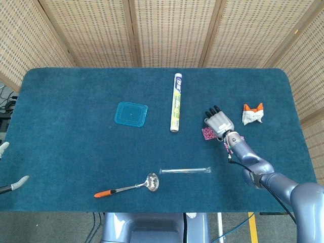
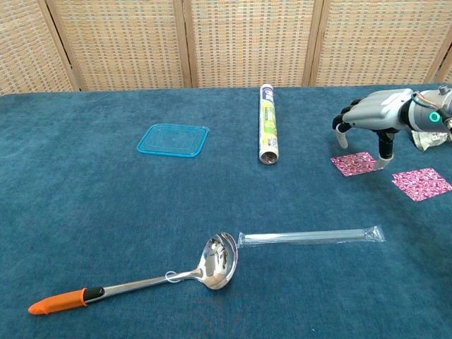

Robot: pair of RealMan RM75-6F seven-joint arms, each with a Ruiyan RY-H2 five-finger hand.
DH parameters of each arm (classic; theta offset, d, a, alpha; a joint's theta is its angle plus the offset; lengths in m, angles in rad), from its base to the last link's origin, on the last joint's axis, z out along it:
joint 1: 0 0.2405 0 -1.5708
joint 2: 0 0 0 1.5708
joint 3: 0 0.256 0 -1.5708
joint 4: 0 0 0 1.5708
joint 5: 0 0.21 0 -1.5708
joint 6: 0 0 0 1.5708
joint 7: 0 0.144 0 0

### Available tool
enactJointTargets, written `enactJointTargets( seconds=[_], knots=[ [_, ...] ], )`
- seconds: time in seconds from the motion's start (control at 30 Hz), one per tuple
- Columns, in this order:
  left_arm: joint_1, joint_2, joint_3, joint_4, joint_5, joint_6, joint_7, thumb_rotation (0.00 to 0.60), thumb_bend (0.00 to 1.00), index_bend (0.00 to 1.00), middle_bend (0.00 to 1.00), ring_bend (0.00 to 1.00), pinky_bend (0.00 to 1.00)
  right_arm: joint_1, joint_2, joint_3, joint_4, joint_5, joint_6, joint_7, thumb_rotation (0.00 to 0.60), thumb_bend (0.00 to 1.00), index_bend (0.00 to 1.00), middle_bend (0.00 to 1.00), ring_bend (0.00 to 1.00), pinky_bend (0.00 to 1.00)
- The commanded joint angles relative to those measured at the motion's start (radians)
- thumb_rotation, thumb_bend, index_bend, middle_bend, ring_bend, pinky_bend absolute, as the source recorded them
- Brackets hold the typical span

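Right hand [image 2: 373, 120] hovers empty with fingers spread over the farther pink square; we should lower it straight and pinch one edge off the table [image 2: 106, 212].

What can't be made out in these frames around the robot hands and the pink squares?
- Right robot hand: whether its fingertips touch the farther pink square is unclear; head view covers the contact, chest view is too oblique.
- Second pink square: mostly hidden by the right arm in head view.
- Left robot hand: cut off by the head view's left edge, absent from chest view.
- Crumpled wrapper: print too small to read.
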Motion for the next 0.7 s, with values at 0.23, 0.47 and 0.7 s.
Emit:
enactJointTargets(
  seconds=[0.23,0.47,0.7],
  knots=[
    [-0.003,-0.002,-0.001,0.003,-0.001,-0.006,0.0,0.201,0.0,0.02,0.0,0.0,0.0,-0.002,-0.027,-0.007,0.047,0.026,-0.009,-0.014,0.6,0.21,0.32,0.1,0.0,0.0],
    [-0.003,-0.002,0.0,0.004,0.0,-0.006,-0.002,0.201,0.0,0.02,0.0,0.0,0.0,-0.004,-0.035,-0.01,0.054,0.036,-0.008,-0.023,0.6,0.21,0.33,0.1,0.0,0.0],
    [0.0,-0.002,0.0,0.008,0.0,-0.003,-0.007,0.202,0.0,0.02,0.0,0.0,0.0,-0.002,-0.046,-0.01,0.066,0.049,-0.008,-0.036,0.6,0.21,0.34,0.11,0.0,0.0]
  ],
)
